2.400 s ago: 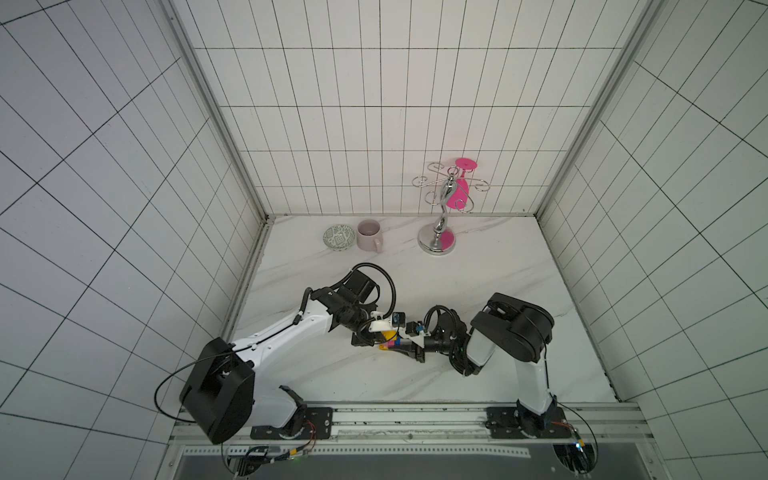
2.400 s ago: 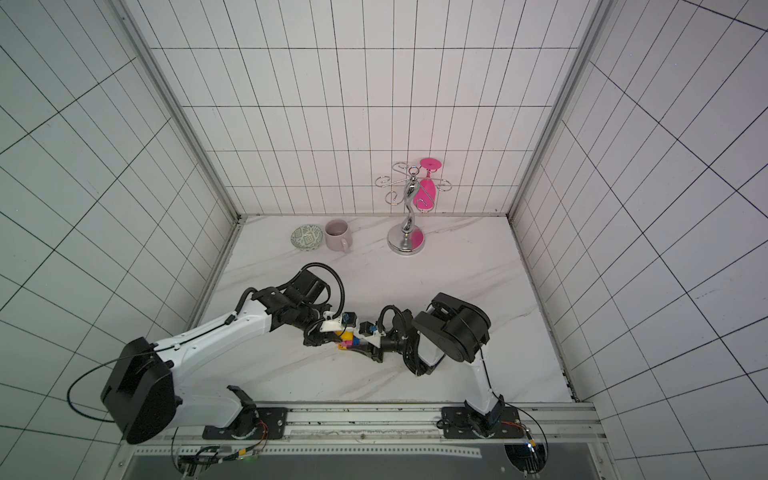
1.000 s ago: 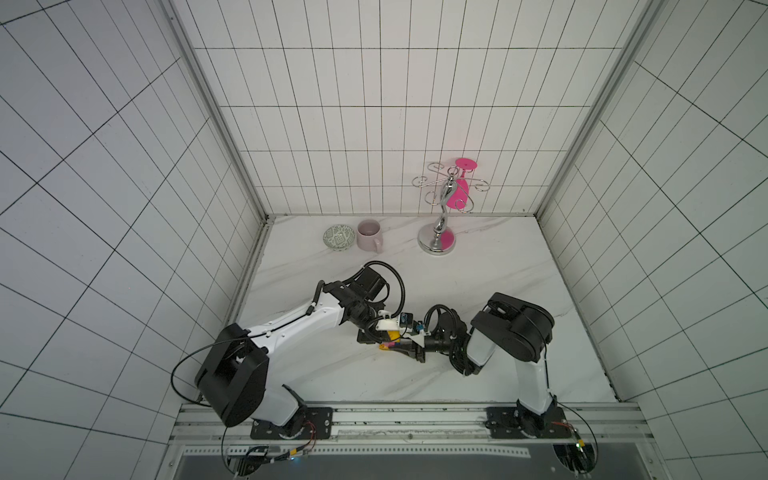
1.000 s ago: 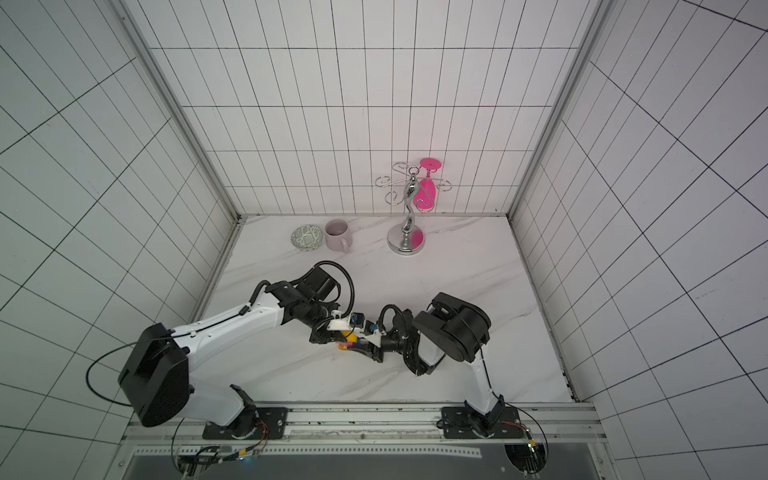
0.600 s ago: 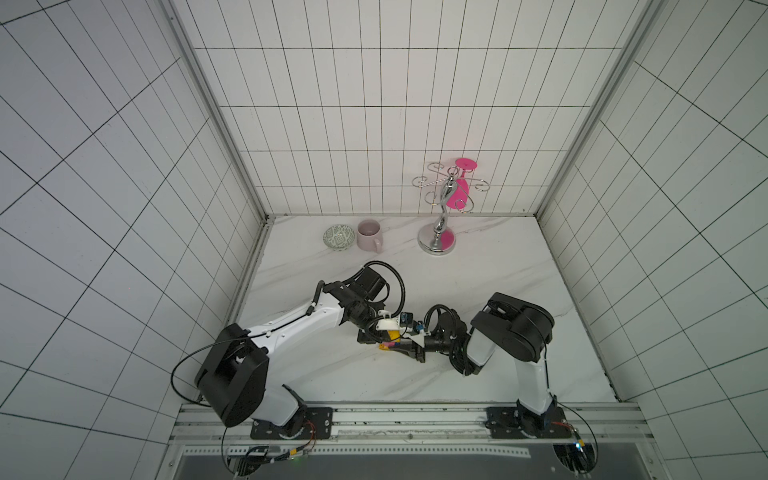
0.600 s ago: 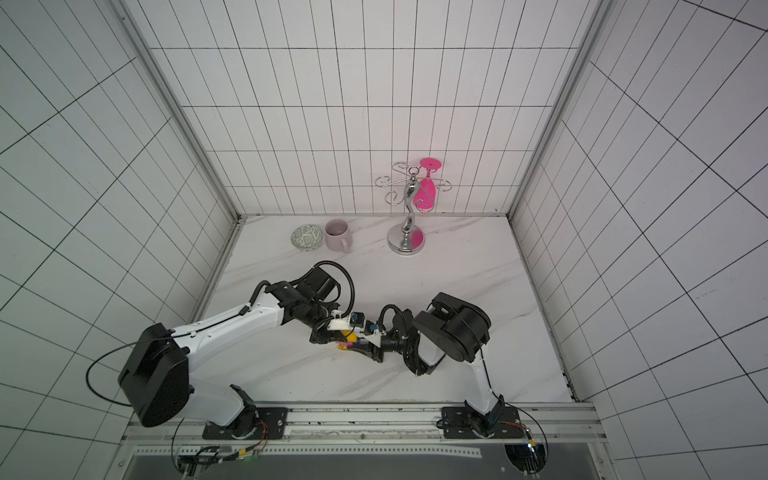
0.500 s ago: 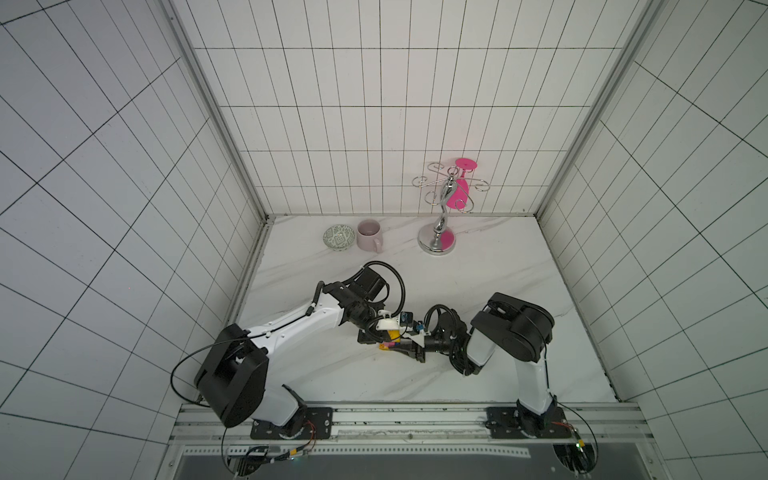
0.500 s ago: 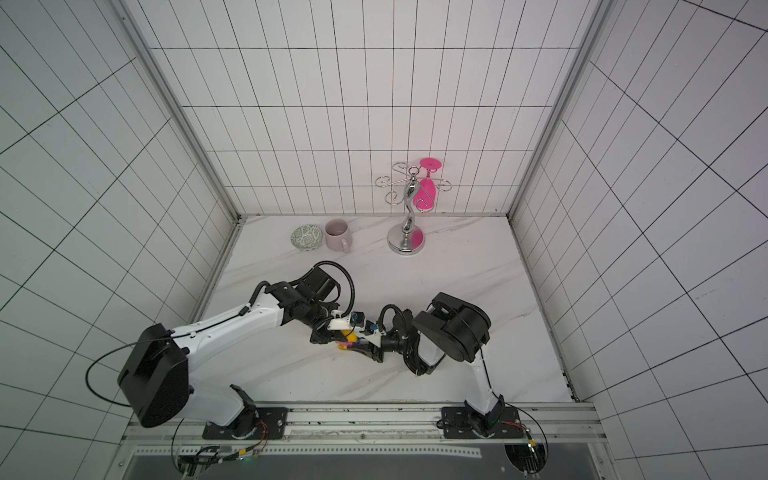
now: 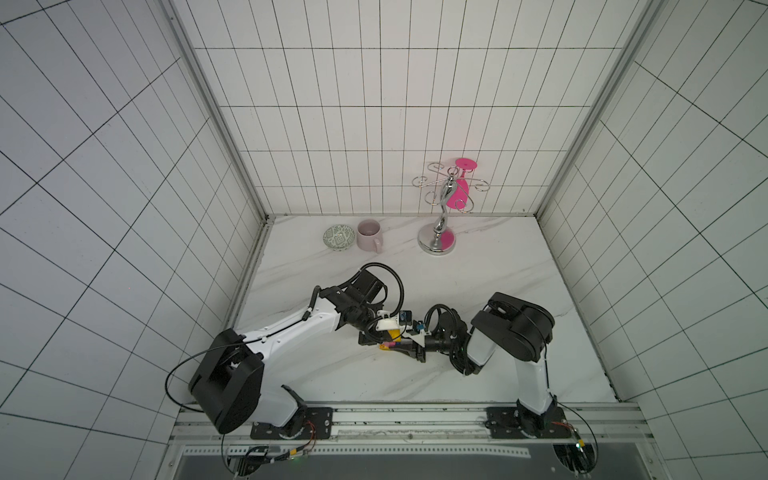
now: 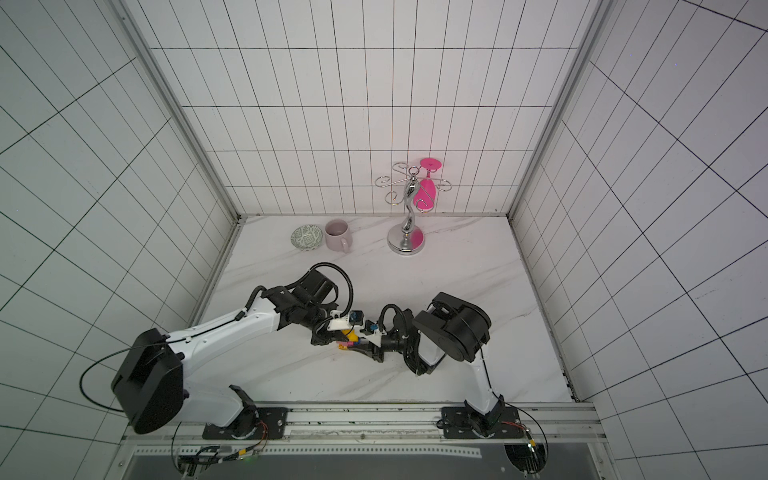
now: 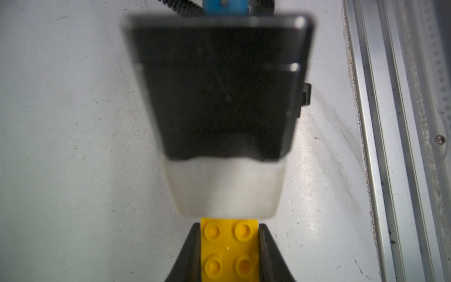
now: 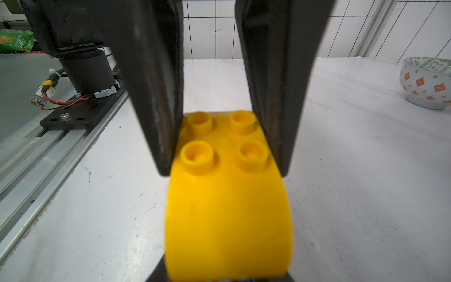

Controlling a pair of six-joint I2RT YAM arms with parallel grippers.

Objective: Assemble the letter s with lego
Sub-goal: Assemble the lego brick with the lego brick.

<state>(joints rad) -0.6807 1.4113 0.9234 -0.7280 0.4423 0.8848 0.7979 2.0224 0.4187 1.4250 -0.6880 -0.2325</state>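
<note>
A rounded yellow lego brick (image 12: 227,207) with four studs sits low over the marble between both grippers. My left gripper (image 11: 229,227) is shut on its studded end, and its black fingers (image 12: 158,97) flank the studs in the right wrist view. My right gripper (image 12: 227,276) is shut on the lego at the sloped end, where a sliver of blue shows under the yellow. In both top views the yellow brick (image 9: 392,333) (image 10: 351,334) has a pink piece (image 9: 388,345) just below it. Much of the rest of the lego is hidden by the fingers. The two grippers meet nose to nose.
A patterned bowl (image 9: 339,237) and a pale pink mug (image 9: 369,236) stand at the back left. A chrome rack (image 9: 436,241) holding a pink goblet (image 9: 457,191) stands at the back. The arms' mounting rail (image 9: 374,415) runs along the front edge.
Since the earliest frames my left arm has swung in and its gripper has shifted slightly right towards the right gripper. Over the last second my left arm has drawn back slightly.
</note>
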